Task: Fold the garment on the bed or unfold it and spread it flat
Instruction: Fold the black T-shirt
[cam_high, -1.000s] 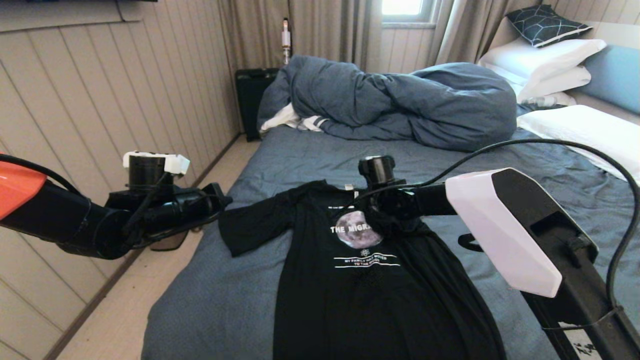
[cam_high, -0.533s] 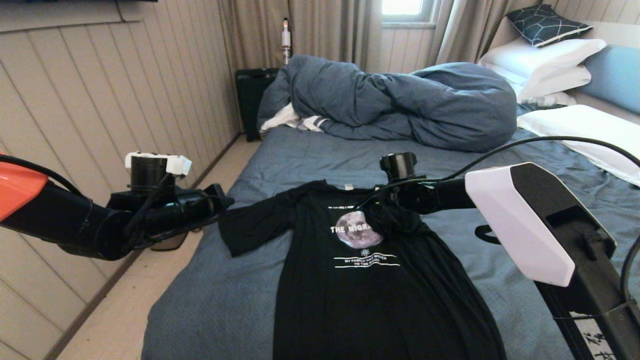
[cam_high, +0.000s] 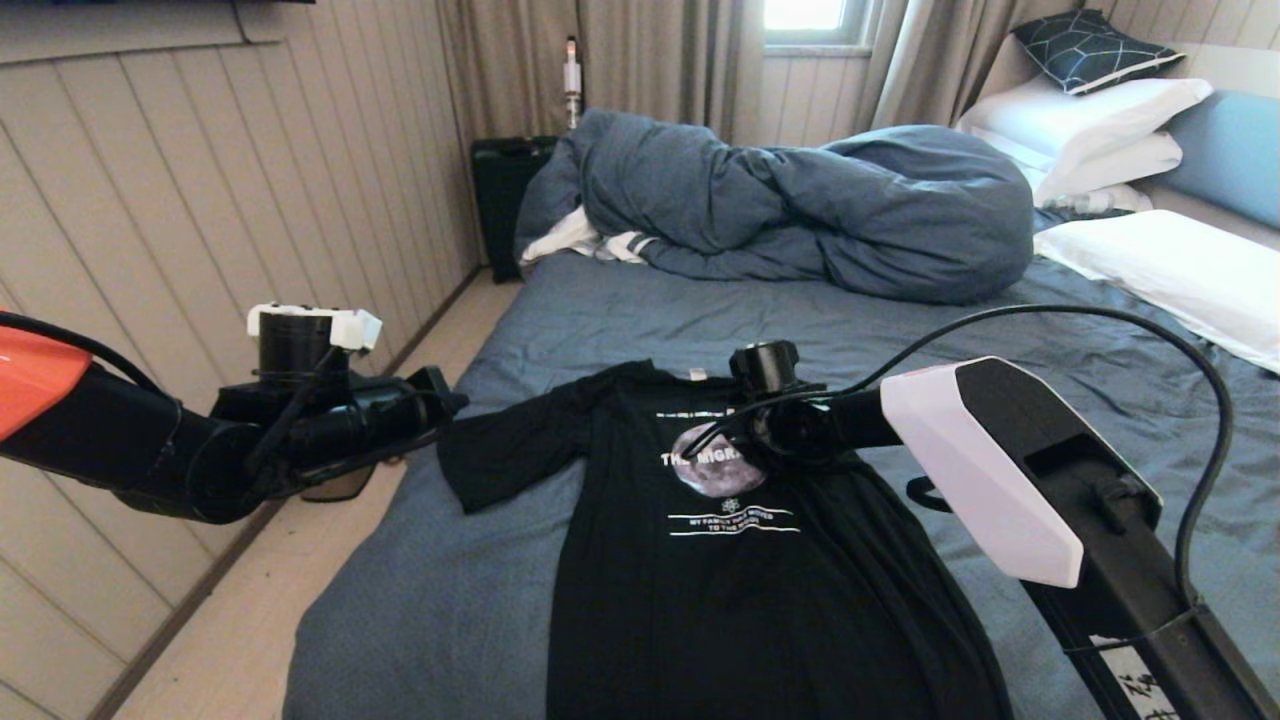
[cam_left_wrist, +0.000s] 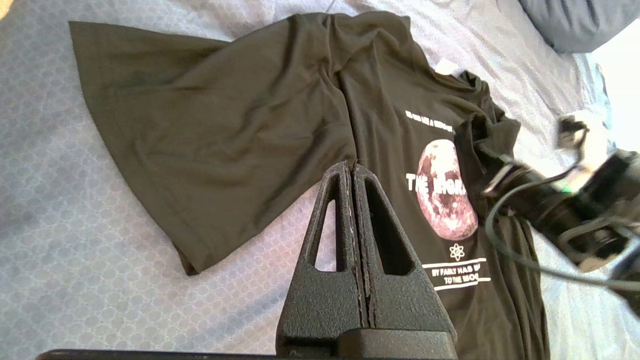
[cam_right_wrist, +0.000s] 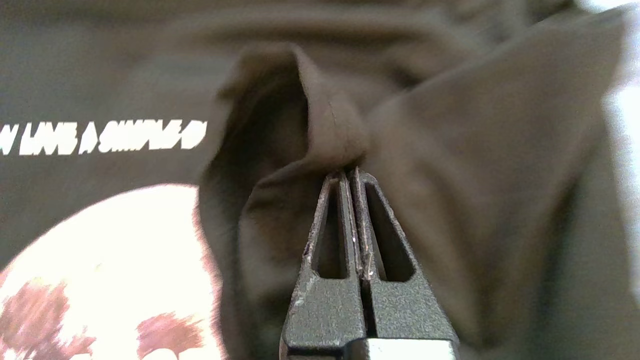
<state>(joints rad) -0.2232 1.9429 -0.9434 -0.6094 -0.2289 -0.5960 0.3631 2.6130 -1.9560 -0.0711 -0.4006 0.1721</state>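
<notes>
The garment (cam_high: 700, 600), a black T-shirt with a moon print, lies face up on the bed (cam_high: 620, 310), collar toward the duvet. One sleeve (cam_left_wrist: 200, 130) is spread flat toward the bed's left edge. My right gripper (cam_high: 722, 440) sits low over the chest, beside the moon print, shut on a raised fold of the garment's black cloth (cam_right_wrist: 320, 145); the fold bunches at the tips of my right gripper (cam_right_wrist: 350, 172). The left gripper (cam_high: 450, 403) hovers beside the spread sleeve at the bed's left edge, and in the wrist view the left gripper (cam_left_wrist: 350, 167) is shut with nothing in it.
A bunched blue-grey duvet (cam_high: 800, 200) fills the far end of the bed. White pillows (cam_high: 1150, 260) lie at the right. A wooden floor strip (cam_high: 300, 560) and a panelled wall (cam_high: 200, 200) run along the left. A black case (cam_high: 500, 200) stands in the corner.
My right arm swung right, then came back left and lower over the moon print, carrying the cloth fold with it. The left arm stayed put.
</notes>
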